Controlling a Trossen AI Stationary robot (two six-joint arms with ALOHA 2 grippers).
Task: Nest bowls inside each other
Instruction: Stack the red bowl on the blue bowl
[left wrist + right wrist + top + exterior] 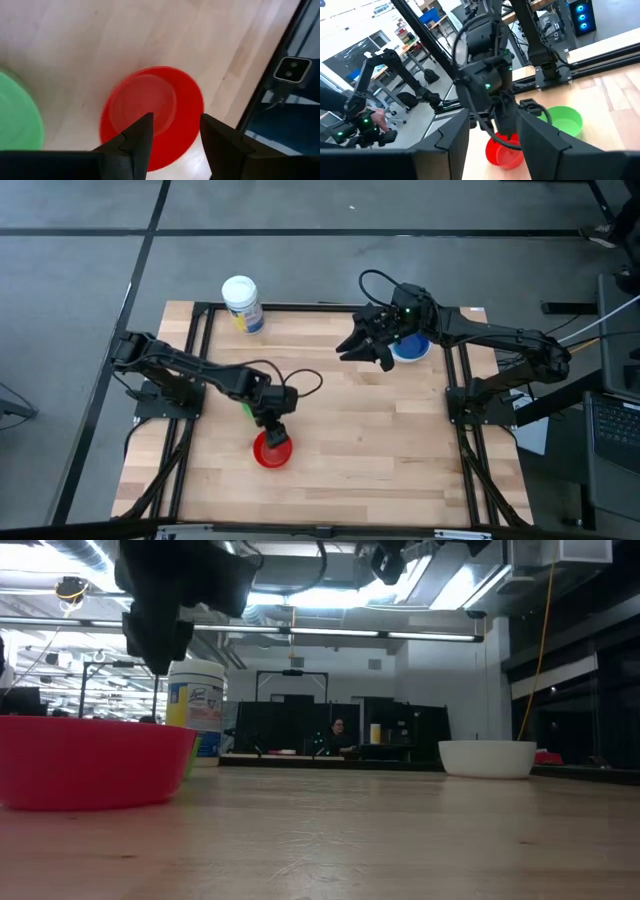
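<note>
A red bowl (272, 452) stands upright on the wooden table, near the front left. My left gripper (175, 132) hangs open just above it, pointing steeply down; one finger stands over the bowl's inside and the other outside its rim, clear of it in the low view. A green bowl (245, 410) sits beside the red one, partly under the left arm. At the far right a white bowl (412, 352) holds a blue bowl (408, 348). My right gripper (362, 345) is raised beside it, open with nothing between its fingers.
A white-lidded cylindrical container (242, 302) stands at the table's far left. A black frame (200, 330) runs along the table's left, right and far edges. Bare wood lies between the two arms and toward the near right.
</note>
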